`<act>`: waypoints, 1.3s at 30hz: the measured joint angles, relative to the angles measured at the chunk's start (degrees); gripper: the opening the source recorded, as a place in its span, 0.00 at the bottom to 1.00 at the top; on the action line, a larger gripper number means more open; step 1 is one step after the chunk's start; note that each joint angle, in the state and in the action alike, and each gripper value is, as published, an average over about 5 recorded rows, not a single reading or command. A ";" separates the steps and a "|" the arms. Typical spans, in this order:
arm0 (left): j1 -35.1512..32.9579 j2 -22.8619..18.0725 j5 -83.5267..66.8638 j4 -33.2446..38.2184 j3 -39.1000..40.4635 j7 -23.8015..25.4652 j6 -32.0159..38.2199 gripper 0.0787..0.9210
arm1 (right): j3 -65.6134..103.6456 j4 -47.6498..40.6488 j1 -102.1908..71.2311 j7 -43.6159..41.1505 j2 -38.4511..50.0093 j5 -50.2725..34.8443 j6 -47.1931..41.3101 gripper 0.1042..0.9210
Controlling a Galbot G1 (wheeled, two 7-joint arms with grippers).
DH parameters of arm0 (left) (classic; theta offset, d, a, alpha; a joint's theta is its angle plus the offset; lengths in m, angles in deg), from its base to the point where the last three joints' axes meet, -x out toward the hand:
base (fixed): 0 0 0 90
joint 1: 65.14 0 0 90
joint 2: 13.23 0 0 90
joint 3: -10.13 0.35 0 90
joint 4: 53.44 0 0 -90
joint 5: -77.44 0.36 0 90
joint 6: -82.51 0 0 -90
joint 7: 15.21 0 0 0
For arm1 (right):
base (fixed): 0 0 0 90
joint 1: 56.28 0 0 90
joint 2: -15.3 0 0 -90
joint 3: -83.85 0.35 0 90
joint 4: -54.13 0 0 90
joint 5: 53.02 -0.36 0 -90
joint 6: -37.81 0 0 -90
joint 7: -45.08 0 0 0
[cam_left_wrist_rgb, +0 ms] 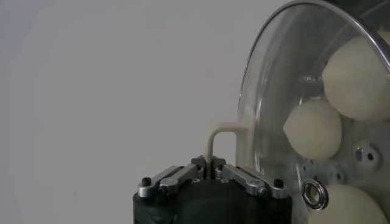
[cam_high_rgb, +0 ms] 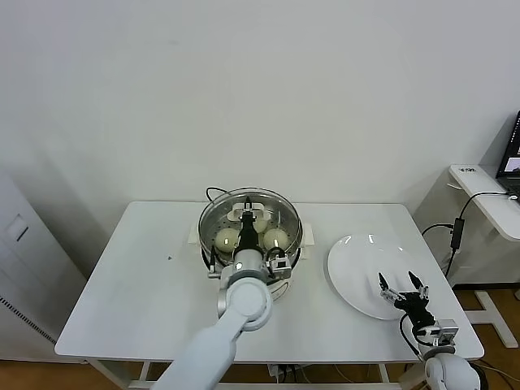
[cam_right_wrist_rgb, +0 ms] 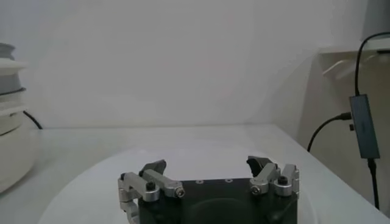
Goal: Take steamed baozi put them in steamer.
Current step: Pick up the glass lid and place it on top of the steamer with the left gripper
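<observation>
Here the left claw (cam_high_rgb: 248, 213), clamped on the glass lid's handle (cam_left_wrist_rgb: 220, 139), sits at frame centre directly over the steamer (cam_high_rgb: 210, 236) holding baozi (cam_high_rgb: 227, 239); right claw (cam_high_rgb: 400, 284) gapes lower right.

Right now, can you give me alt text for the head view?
The left gripper is shut on the white handle of the glass lid over the steamer, with buns inside. The right gripper hangs open over the white plate on the table.

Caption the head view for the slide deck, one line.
Left gripper shut on the glass lid's handle over the steamer holding baozi; right gripper open above the empty white plate.
</observation>
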 measured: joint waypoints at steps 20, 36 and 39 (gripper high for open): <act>-0.84 -1.07 0.46 -1.65 0.11 -0.67 0.00 0.04 | 0.50 -0.12 0.00 -0.33 0.29 -0.28 0.18 0.88; -1.00 -1.26 -1.36 -2.89 -0.13 -2.23 0.00 0.06 | 1.20 0.19 -0.48 -0.52 0.07 -0.34 0.49 0.88; -1.27 -1.08 -1.73 -2.63 -0.22 -2.37 0.00 0.13 | 1.28 0.15 -0.57 -0.57 0.00 -0.34 0.55 0.88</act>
